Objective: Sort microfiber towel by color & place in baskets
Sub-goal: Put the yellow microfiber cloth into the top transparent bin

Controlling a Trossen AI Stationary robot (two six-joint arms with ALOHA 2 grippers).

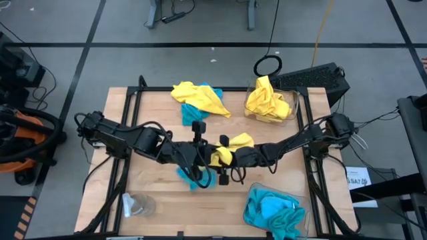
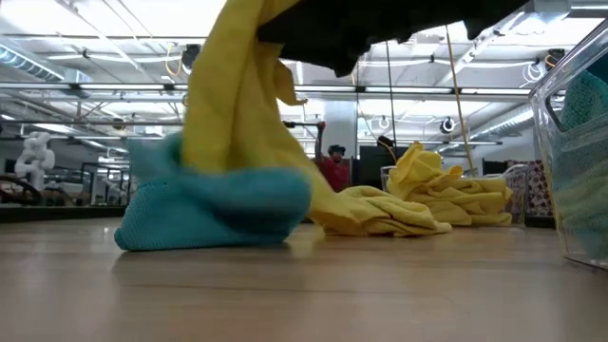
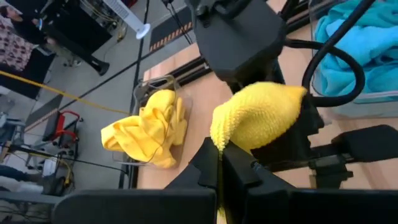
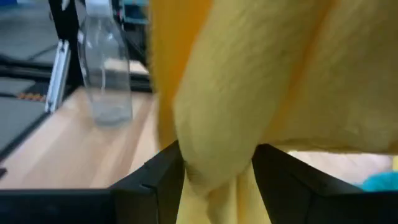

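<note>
- The 2 arms met over the middle of the wooden table (image 1: 160, 193), and only the left gripper gripped the yellow towel (image 1: 230, 148).
- The left gripper (image 1: 215, 159) was clamped tight on a thin edge of that towel, the cloth pinched between its fingers (image 3: 239, 171) in the left wrist view.
- The right gripper (image 1: 227, 155) did not yet hold the towel, its jaws standing partly apart around the bunched cloth, as the right wrist view showed between the 2 dark fingers (image 4: 155, 177).
- In the low view the held towel (image 2: 233, 95) hung down onto a turquoise towel (image 2: 214, 204) lying on the table beneath the grippers.
- A loose pile of yellow and turquoise towels (image 1: 198, 100) lay near the far edge of the table.
- The far-right basket (image 1: 250, 110) held yellow towels; the near-right basket (image 1: 248, 210) held turquoise ones.
- A small clear glassy object (image 1: 137, 205) lay near the front left corner, well apart from the towels.
</note>
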